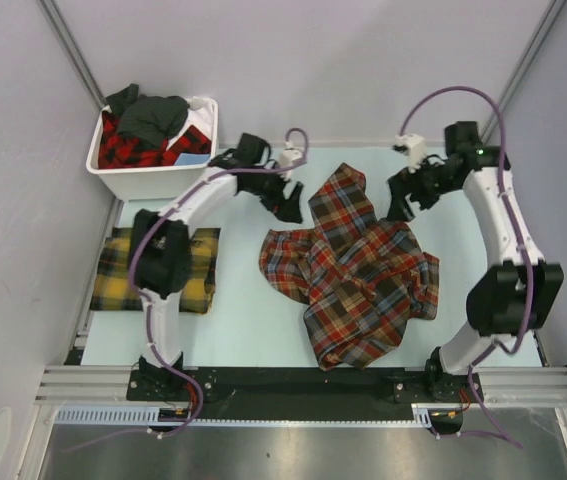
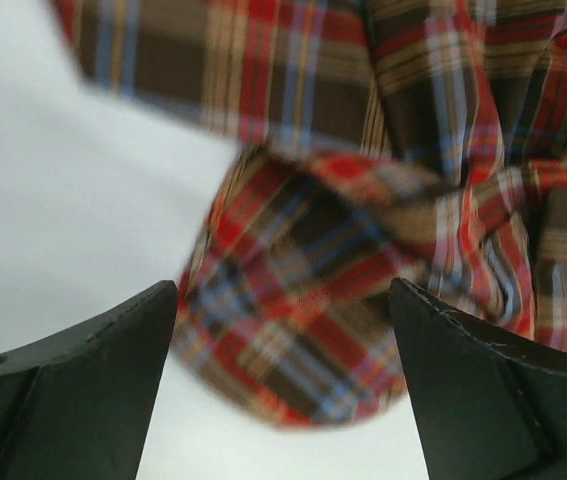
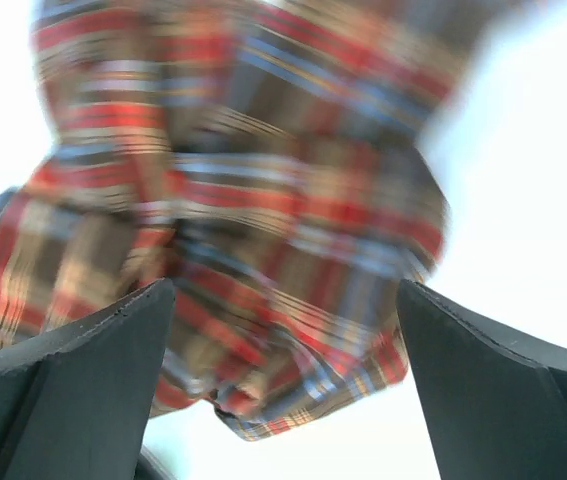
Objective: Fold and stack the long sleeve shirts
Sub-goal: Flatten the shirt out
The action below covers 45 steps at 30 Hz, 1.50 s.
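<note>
A red-brown plaid shirt [image 1: 358, 265] is lying crumpled on the pale green worktop [image 1: 243, 320] between grey walls [image 1: 313, 60], the left claw [image 1: 285, 205] and right claw [image 1: 400, 208] gaping apart at its far edge. A folded yellow-and-green shirt [image 1: 111, 272] is resting at left, near a white bin [image 1: 143, 182].

A robotics lab test cell, not a home. Plain grey partition walls [image 1: 313, 60] box in a pale table [image 1: 248, 325], with metal struts running up the far corners. Two white-and-black robot arms, left [image 1: 178, 235] and right [image 1: 503, 225], trail purple cables [image 1: 463, 95] and are bolted to a black plate [image 1: 303, 382] on slotted aluminium rails [image 1: 93, 382] along the table's near edge. The only homely things are a red-brown plaid shirt [image 1: 353, 265] mid-table, a folded yellow plaid one at left and a white bin [image 1: 148, 182] of clothes at the far left corner.
</note>
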{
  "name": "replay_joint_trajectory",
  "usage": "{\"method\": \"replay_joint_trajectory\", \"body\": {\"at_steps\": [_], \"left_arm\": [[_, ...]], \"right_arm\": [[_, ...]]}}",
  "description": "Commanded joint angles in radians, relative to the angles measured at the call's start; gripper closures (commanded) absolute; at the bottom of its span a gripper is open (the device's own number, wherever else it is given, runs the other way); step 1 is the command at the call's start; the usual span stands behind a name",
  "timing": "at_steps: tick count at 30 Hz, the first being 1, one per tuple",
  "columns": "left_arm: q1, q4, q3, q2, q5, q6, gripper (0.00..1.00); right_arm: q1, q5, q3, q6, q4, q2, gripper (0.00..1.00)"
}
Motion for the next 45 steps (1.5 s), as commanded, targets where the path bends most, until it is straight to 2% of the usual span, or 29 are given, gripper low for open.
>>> {"method": "replay_joint_trajectory", "body": {"at_steps": [1, 4, 6, 9, 10, 11, 12, 13, 14, 15, 17, 19, 22, 24, 25, 26, 28, 29, 30, 31, 32, 33, 34, 35, 37, 40, 45], "left_arm": [[-0.142, -0.038, 0.229, 0.167, -0.04, 0.048, 0.06], [-0.215, -0.118, 0.33, 0.236, -0.056, 0.092, 0.05], [-0.26, -0.167, 0.335, 0.268, -0.079, 0.136, 0.04], [-0.298, -0.227, 0.271, 0.258, -0.14, 0.207, 0.07], [-0.3, -0.241, 0.213, 0.246, -0.151, 0.219, 0.15], [-0.3, -0.257, 0.178, 0.23, -0.168, 0.23, 0.23], [-0.295, -0.265, 0.141, 0.182, -0.176, 0.259, 0.35], [-0.292, -0.276, 0.065, 0.152, -0.182, 0.273, 0.69], [-0.286, -0.282, 0.021, 0.109, -0.189, 0.281, 0.91], [-0.263, -0.268, -0.029, 0.009, -0.182, 0.278, 1.0], [-0.225, -0.256, -0.192, -0.116, -0.145, 0.302, 1.0], [-0.22, -0.259, -0.36, -0.281, -0.154, 0.362, 1.0], [-0.238, -0.259, -0.57, -0.418, -0.192, 0.427, 1.0], [-0.255, -0.258, -0.673, -0.452, -0.225, 0.459, 0.99], [-0.255, -0.258, -0.695, -0.48, -0.231, 0.471, 0.98], [-0.248, -0.258, -0.715, -0.492, -0.235, 0.483, 0.96], [-0.237, -0.267, -0.747, -0.52, -0.249, 0.526, 0.84], [-0.206, -0.273, -0.748, -0.54, -0.243, 0.548, 0.77], [-0.185, -0.279, -0.728, -0.548, -0.233, 0.551, 0.62], [-0.16, -0.29, -0.708, -0.554, -0.194, 0.549, 0.54], [-0.116, -0.293, -0.688, -0.552, -0.177, 0.536, 0.48], [-0.097, -0.293, -0.645, -0.546, -0.157, 0.525, 0.43], [-0.082, -0.291, -0.622, -0.54, -0.134, 0.513, 0.4], [-0.058, -0.279, -0.604, -0.526, -0.13, 0.467, 0.37], [-0.038, -0.235, -0.554, -0.511, -0.119, 0.415, 0.35], [-0.001, -0.183, -0.508, -0.489, -0.099, 0.321, 0.32], [0.033, -0.121, -0.478, -0.457, -0.146, 0.233, 0.3]], "right_arm": [[-0.222, -0.083, 0.035, 0.15, -0.061, 0.246, 0.03], [-0.279, -0.032, 0.054, 0.228, -0.018, 0.372, 0.04], [-0.287, -0.001, 0.071, 0.25, -0.014, 0.425, 0.06], [-0.281, 0.02, 0.049, 0.23, -0.04, 0.477, 0.09], [-0.278, 0.026, 0.034, 0.213, -0.045, 0.483, 0.1], [-0.272, 0.02, 0.016, 0.199, -0.053, 0.48, 0.19], [-0.27, 0.011, -0.023, 0.185, -0.067, 0.477, 0.28], [-0.268, 0.003, -0.04, 0.161, -0.071, 0.467, 0.43], [-0.271, -0.029, -0.053, 0.136, -0.088, 0.453, 0.65], [-0.276, -0.049, -0.064, 0.11, -0.122, 0.404, 0.76], [-0.29, -0.073, -0.133, 0.014, -0.142, 0.327, 0.94], [-0.278, -0.052, -0.26, -0.074, -0.148, 0.174, 1.0], [-0.178, 0.054, -0.458, -0.256, -0.189, -0.006, 1.0], [-0.086, 0.129, -0.544, -0.374, -0.243, -0.09, 0.93], [-0.071, 0.158, -0.578, -0.393, -0.254, -0.1, 0.83], [-0.069, 0.158, -0.568, -0.408, -0.272, -0.103, 0.58], [-0.107, 0.123, -0.5, -0.436, -0.338, -0.042, 0.33], [-0.144, 0.1, -0.389, -0.431, -0.353, 0.003, 0.11], [-0.176, 0.068, -0.301, -0.387, -0.37, 0.049, 0.05], [-0.23, -0.014, -0.222, -0.35, -0.373, 0.166, 0.03], [-0.251, -0.053, -0.045, -0.295, -0.372, 0.227, 0.02], [-0.264, -0.088, 0.036, -0.193, -0.367, 0.283, 0.02], [-0.281, -0.162, 0.108, -0.13, -0.358, 0.398, 0.03], [-0.281, -0.182, 0.233, -0.061, -0.288, 0.44, 0.04], [-0.264, -0.199, 0.326, 0.124, -0.21, 0.521, 0.07], [-0.227, -0.169, 0.468, 0.258, -0.11, 0.656, 0.08], [-0.124, -0.107, 0.531, 0.319, -0.027, 0.799, 0.12]]}}
